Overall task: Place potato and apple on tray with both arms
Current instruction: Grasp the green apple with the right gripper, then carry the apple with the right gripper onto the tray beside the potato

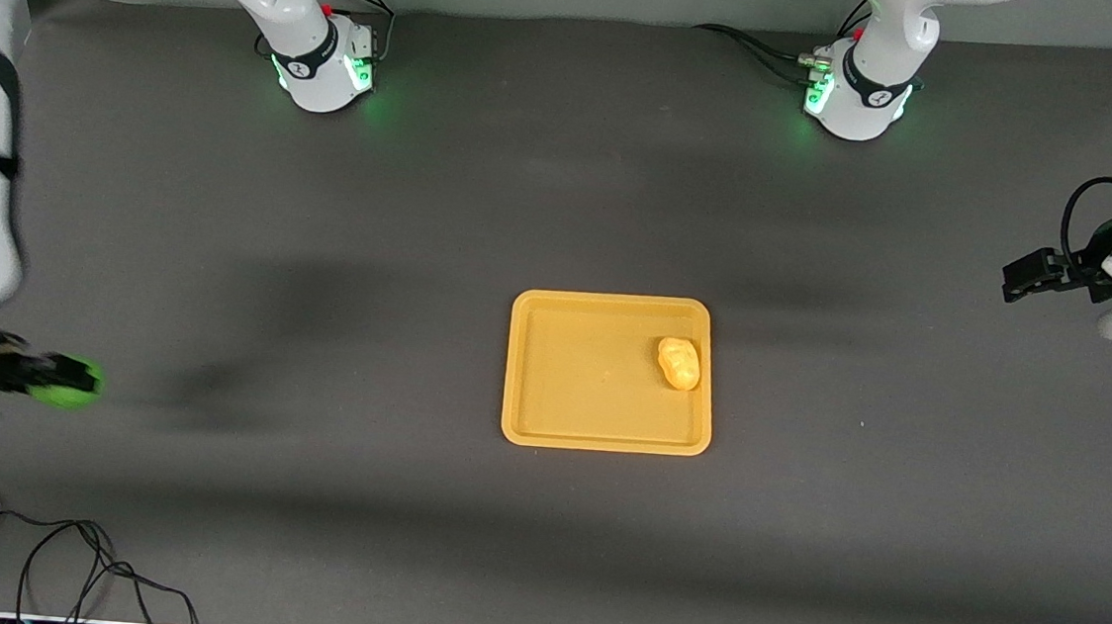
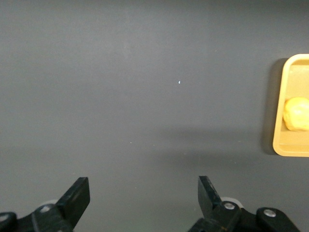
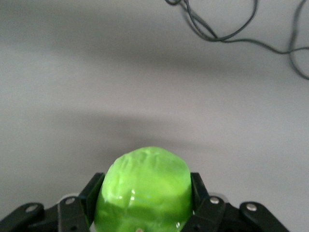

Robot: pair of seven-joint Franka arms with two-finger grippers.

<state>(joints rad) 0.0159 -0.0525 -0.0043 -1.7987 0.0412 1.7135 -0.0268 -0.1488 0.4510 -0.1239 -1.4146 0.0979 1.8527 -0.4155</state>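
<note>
Starting with the front view: tray (image 1: 605,442) lying flat on the dark worktop (image 1: 373,238) at the centre of the frame, with the potato (image 1: 679,363) inside it, tucked against the rim in the upper corner toward the left arm's end. Low at the frame's edge toward the right arm's end, the right pincer (image 1: 74,381) closed around the apple (image 1: 64,390), over bare worktop and well apart from the tray. At the frame's edge toward the left arm's end, above the tray's level in the picture, the left pincer (image 1: 1015,279) hanging over bare worktop, holding nothing, waiting. Along the upper edge of the frame, two green-lit bases; in the lower corner toward the right arm's end, a loose black cable (image 1: 50,560) looping on the worktop. Turning to the left wrist view: left pincer (image 2: 144,193) spread wide, dark fingers (image 2: 77,193) well apart with only grey worktop (image 2: 145,96) between them; tray (image 2: 282,145) cut off at the picture's edge, well apart from the fingers, potato (image 2: 297,113) resting inside it near the rim. Ending with the right wrist view: right pincer (image 3: 145,198) clamped on the apple (image 3: 145,183), black fingers (image 3: 94,188) pressing both of its sides, glossy textured green skin filling the gap between them; pale grey worktop (image 3: 145,72) past it, with thin black cable (image 3: 217,34) curling across.
</note>
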